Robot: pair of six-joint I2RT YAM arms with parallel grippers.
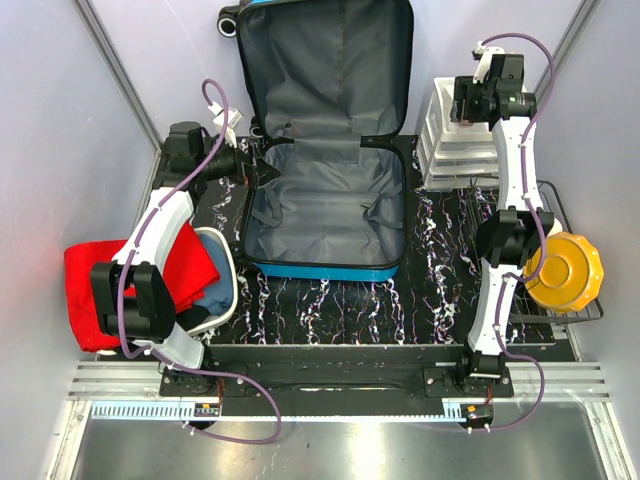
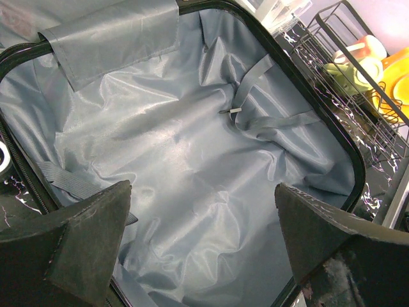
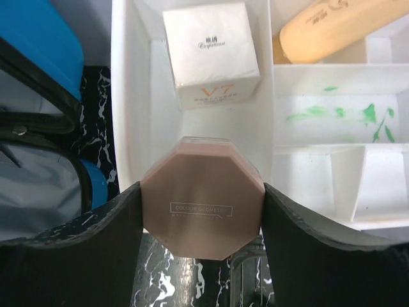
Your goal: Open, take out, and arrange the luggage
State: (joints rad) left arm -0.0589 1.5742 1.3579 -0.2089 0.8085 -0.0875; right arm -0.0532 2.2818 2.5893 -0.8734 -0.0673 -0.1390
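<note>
**Luggage** point(image 1: 325, 215) lies open at the centre of the table point(image 1: 440, 230), lid point(image 1: 325, 70) upright behind. Left gripper point(image 2: 201, 192) — jaws spread — hovers at its left rim; right gripper point(image 3: 201, 217) pinches a pink octagonal box point(image 3: 201, 192) above the white drawer unit point(image 3: 131, 96).

Black marbled surface point(image 1: 330, 310), open blue luggage point(image 1: 325, 200) lying at centre, white tub point(image 1: 226, 270) at left edge, white drawer unit point(image 1: 445, 150) and wire rack point(image 1: 560, 318) at right
</note>
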